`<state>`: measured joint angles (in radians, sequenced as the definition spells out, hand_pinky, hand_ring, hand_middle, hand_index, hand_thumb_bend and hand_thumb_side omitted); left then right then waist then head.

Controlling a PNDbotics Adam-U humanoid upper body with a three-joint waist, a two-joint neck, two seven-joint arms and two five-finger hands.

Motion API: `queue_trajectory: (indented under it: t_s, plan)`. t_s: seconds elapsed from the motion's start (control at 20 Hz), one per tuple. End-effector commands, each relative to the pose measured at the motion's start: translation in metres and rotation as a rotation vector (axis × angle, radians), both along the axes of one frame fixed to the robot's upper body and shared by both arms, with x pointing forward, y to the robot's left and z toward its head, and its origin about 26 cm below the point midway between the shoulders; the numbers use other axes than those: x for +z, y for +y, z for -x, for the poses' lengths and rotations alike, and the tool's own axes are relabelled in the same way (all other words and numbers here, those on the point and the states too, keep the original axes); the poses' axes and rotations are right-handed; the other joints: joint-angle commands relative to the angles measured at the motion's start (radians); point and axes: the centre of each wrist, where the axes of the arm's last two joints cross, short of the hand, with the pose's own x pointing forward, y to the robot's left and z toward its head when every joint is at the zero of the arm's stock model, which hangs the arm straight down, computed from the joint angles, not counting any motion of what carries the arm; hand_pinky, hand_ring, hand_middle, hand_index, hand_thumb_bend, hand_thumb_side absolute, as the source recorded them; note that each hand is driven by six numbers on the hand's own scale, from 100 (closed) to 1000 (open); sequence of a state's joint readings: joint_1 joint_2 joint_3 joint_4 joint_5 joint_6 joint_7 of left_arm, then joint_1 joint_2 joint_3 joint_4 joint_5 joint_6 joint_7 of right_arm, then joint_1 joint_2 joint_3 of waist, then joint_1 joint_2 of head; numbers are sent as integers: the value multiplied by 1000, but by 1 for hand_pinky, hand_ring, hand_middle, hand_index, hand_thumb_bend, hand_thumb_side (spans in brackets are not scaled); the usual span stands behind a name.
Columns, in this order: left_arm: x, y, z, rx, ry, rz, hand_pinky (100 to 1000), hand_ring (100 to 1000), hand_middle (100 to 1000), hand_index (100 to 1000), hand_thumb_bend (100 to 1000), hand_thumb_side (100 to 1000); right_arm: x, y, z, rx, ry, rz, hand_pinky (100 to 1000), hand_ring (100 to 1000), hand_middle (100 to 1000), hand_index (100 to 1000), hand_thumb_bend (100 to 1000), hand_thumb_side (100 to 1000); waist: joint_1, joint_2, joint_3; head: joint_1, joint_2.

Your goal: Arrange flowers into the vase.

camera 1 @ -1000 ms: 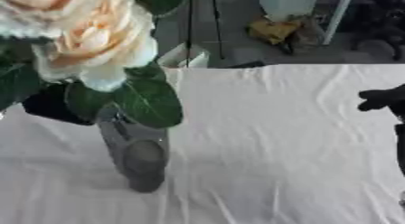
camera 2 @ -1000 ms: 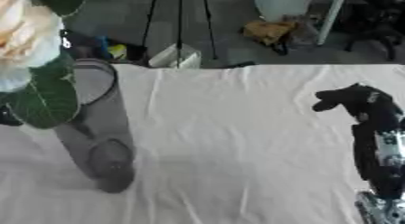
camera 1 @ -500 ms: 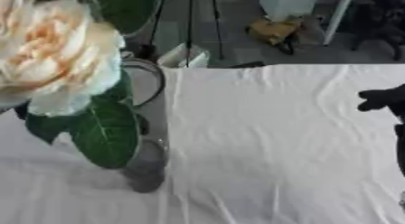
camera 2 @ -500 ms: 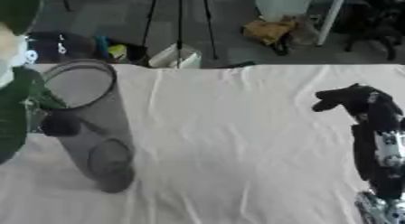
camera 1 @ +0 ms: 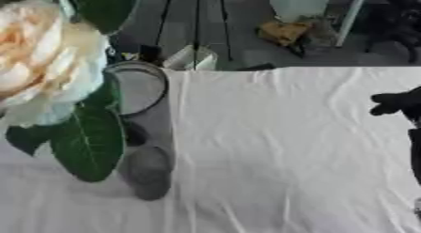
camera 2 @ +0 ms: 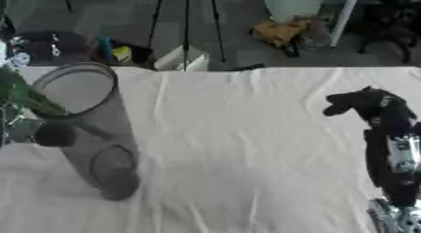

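The cream rose (camera 1: pixel 41 67) looks soft and bruisable; better held by its stem. Across the counter (camera 2: pixel 246 147), the right hand (camera 2: pixel 362 103) sits curled, empty, well away from the glass vase (camera 2: pixel 90 133).

The flower (camera 1: pixel 41 63) was cut off by the top and left edges of the left eye view and lay out of focus; its stem was not visible there. Its bloom and leaves (camera 1: pixel 86 143) hid the left wall of the vase (camera 2: pixel 98 133). In the right eye view only green leaf fragments and part of the stem showed at the left edge. The left robot hand could not be made out; a dark round shape (camera 2: pixel 54 135) against the vase was unidentifiable. The right robot hand (camera 2: pixel 362 103) was blurred, its fingers indistinct, and in the left eye view cut by the right edge. Items on the floor beyond the tabletop (camera 2: pixel 246 157) included a tripod and a white box.
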<state>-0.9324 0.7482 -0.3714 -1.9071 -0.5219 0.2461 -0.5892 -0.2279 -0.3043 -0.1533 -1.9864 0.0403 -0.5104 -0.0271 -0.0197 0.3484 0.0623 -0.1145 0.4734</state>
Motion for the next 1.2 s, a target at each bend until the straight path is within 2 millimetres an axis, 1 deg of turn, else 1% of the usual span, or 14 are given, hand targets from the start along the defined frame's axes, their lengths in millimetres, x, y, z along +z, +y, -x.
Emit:
queue_trajectory:
  t_s: [0.05,0.2,0.7,1.2]
  plan:
    - [12,8,5,28,-51,2,881,922,990,1000,950,1000,6,-1,2,-3,-19,20,686,524,478,670,100,1000,12,0,1,-1,-13]
    - [12,8,6,21,-59,16,878,920,989,1000,940,1000,6,-1,2,-2,-18,21,686,524,477,670,100,1000,12,1,2,-2,-14]
    - [15,9,10,20,-123,39,885,921,989,1000,952,1000,6,-1,2,-5,-16,20,686,522,477,669,100,1000,14,-2,2,-5,-16]
    - [10,19,11,50,-127,16,891,924,989,1000,949,1000,5,-2,2,-8,-16,15,686,523,477,670,100,1000,13,-4,2,-8,-17]
